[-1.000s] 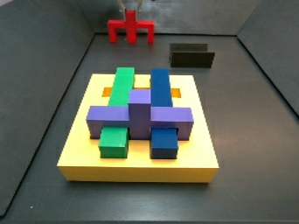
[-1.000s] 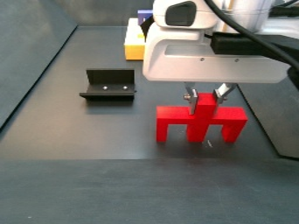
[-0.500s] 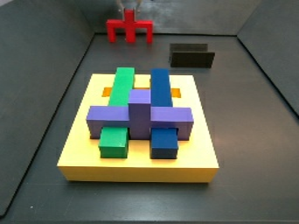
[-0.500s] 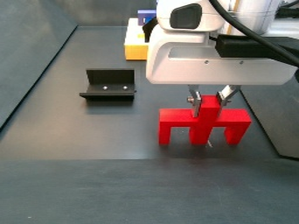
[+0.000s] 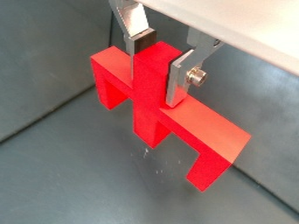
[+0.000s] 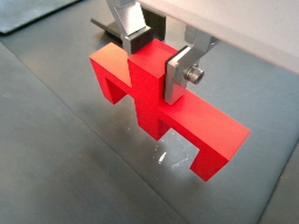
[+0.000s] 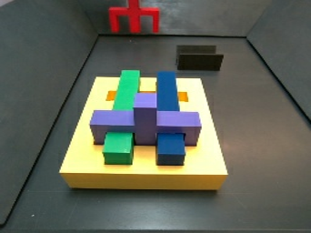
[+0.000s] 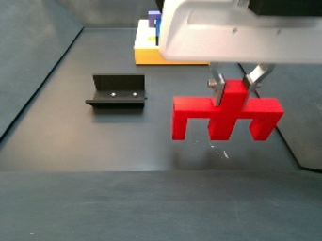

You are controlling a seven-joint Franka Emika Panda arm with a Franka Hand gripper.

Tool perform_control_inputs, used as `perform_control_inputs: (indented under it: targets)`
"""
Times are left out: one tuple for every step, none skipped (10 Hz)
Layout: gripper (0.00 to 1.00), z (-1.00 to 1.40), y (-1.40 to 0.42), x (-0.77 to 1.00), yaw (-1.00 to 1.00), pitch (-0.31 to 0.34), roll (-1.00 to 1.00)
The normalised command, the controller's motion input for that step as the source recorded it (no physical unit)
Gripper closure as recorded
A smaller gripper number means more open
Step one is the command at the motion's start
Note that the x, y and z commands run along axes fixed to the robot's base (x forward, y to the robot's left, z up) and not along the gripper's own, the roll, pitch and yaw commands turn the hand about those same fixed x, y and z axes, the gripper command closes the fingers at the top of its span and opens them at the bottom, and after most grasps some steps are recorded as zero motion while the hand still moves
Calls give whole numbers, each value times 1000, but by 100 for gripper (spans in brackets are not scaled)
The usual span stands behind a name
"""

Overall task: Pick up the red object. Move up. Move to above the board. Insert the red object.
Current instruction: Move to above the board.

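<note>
- You have the gripper (image 5: 160,59) pinched shut on the upright stem of the red piece (image 5: 158,109); both wrist views show a silver finger (image 6: 181,68) flat against each side of that stem.
- The red piece (image 8: 228,114) hangs directly below the gripper (image 8: 235,80) and clear of the floor (image 8: 113,179): in a side view you can see open space and a faint shadow beneath its legs. So, as I judge it, the pick-up is done and the move up is under way or just finished.
- The bar hangs level with its legs pointing down, so the hold looks straight.
- The yellow board (image 7: 93,163) lies well apart from the gripper, toward the near end of the enclosure in a side view, while the red piece (image 7: 135,18) shows at the far end, high in that picture.
- The board already carries green, blue and purple blocks (image 7: 145,119); you can see an orange slot (image 7: 181,95) beside the blue one, but I cannot tell from here which opening the red piece is meant for.
- The fixture (image 8: 117,91) stands off to one side of the gripper, untouched and not in your way.
- Left for you: carry the piece across to above the board, then lower and insert it. Neither step has begun, as far as these views show.
</note>
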Motion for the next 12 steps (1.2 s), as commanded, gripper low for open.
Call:
perform_control_inputs:
  targets:
    - [100,1400,0,0,0,0,0]
    - [100,1400,-5,-35,-2,32,-39]
    - [100,1400,-7,-56,-4,44,-17]
    - [100,1400,-1,1,1,32,16]
    - [100,1400,16,51,-1,79,-26]
    - [100,643,3,13,-7,97,-9]
    - [100,352,-3,10,-3,81,7]
    - [100,132,-1400,208,-41,312,-82]
    - [100,135,-1400,204,-10,282,-23]
    - [100,136,-1400,202,-7,228,-5]
    - [100,140,-1400,204,3,122,-46]
    - [100,141,-1400,206,4,97,-51]
